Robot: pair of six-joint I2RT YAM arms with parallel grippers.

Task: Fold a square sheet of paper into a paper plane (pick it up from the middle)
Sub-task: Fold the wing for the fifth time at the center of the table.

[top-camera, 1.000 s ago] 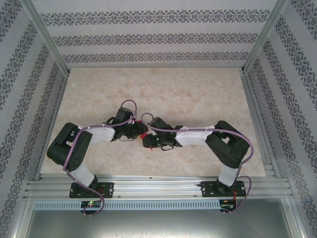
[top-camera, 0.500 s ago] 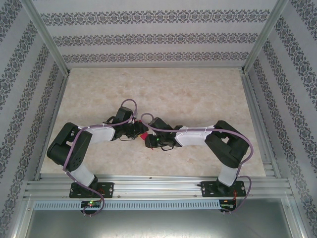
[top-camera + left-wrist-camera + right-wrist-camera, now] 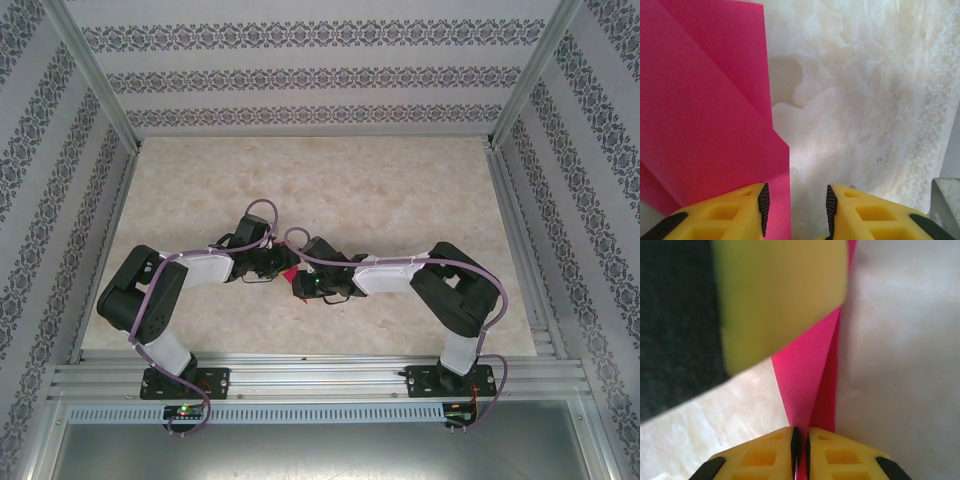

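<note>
MID-TABLE: Two arms reach in from the near edge & meet nose to nose at the ctr of the marbled table [image 3: 350,180]. A sliver of the pink paper sheet [image 3: 288,274] shows btwn them. The left gripper [image 3: 272,268] comes in from the left & the right gripper [image 3: 300,284] from the right, the two just beside each other. Patterned wallpaper panels [image 3: 300,75] close off the far & side walls, and an aluminium rail [image 3: 320,378] carries both bases along the near edge.

From the right wrist cam, the right gripper's yellow fingers [image 3: 765,455] are pressed almost together w/ only a hairline slit left, and the paper is pinched in that slit. From the pinch the sheet runs away as a narrow wedge, two layers meeting at a crease, a bit wider at its far end. There it passes behind a blurred yellow finger [image 3: 780,300] of the left gripper, v. close to the lens.

From the left wrist cam, the left gripper's jaws stand apart w/ a moderate gap, mostly bare table btwn them. The sheet fills the left of that view, w/ a diagonal fold line & a stepped right edge. That edge reaches just into the gap, and the left-hand finger [image 3: 725,215] overlaps the paper. The pads are not closed on it; whether that finger touches it can't be told.
</note>
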